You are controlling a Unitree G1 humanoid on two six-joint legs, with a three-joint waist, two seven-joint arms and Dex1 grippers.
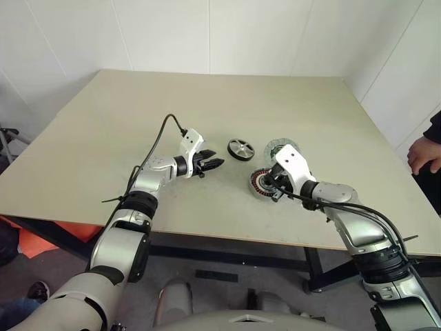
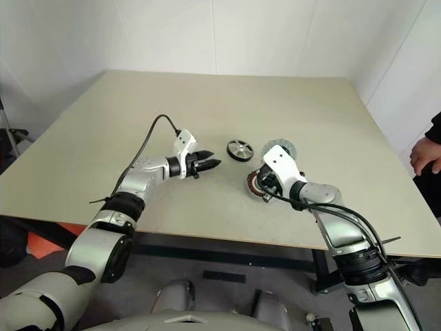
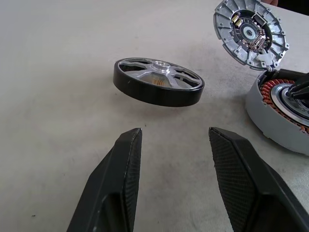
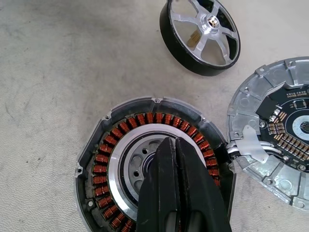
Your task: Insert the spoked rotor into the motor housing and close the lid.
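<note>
Left jaws apart, right jaws together.

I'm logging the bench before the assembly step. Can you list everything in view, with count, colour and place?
Spoked rotor: one, black with silvery spokes and hub, flat on the table ahead of the left end effector.
Motor housing: one, grey with copper windings, on the table under the right end effector.
Lid: one, silvery grey, inside facing up, touching the housing's edge.
Table: one, beige.
Person's hand: one, beyond the table's right edge.
Left end effector: black fingers open, holding nothing.
Right end effector: black fingers shut, tips over the housing's centre hub.
</note>
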